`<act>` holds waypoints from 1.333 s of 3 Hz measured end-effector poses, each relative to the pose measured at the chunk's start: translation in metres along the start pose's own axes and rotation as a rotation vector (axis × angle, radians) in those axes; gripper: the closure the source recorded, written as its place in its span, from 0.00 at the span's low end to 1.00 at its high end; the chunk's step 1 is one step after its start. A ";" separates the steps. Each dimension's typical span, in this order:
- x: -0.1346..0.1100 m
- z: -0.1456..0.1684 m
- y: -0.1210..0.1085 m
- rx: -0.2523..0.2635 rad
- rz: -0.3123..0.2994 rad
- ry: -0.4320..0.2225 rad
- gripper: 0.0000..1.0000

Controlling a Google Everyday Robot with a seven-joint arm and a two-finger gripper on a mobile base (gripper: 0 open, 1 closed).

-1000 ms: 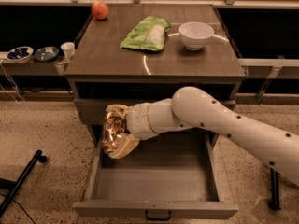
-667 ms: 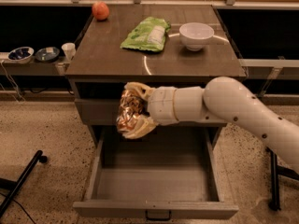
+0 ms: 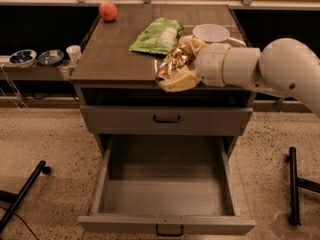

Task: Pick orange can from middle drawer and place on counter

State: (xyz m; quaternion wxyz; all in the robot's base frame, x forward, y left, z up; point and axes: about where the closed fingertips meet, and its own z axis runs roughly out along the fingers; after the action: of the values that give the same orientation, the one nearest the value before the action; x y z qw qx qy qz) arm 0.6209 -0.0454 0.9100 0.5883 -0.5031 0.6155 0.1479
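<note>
My gripper [image 3: 176, 68] is shut on the orange can [image 3: 172, 64], a shiny orange-gold dented can. It holds the can in the air at the front edge of the counter [image 3: 110, 59], right of the middle, with the white arm reaching in from the right. The middle drawer [image 3: 167, 194] is pulled wide open below, and its grey floor is bare. Its dark bar handle [image 3: 169, 230] shows at the bottom edge.
On the counter lie a green bag [image 3: 157, 35], a white bowl [image 3: 211, 32] and a round red-orange fruit [image 3: 108, 11]. A closed drawer front [image 3: 166, 119] sits above the open one. Small bowls and a cup [image 3: 73, 54] stand on a shelf at left. Black legs stand on the floor either side.
My gripper has lifted the can out of the drawer, up past the closed drawer front, and to the right, to the height of the counter's front edge.
</note>
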 end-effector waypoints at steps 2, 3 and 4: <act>0.030 0.027 -0.074 0.204 0.312 0.024 1.00; 0.047 0.053 -0.089 0.221 0.397 0.048 1.00; 0.059 0.073 -0.095 0.182 0.415 0.080 0.81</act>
State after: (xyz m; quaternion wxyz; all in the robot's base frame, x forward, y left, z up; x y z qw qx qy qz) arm 0.7502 -0.0581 0.8778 0.5634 -0.3161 0.7394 0.1898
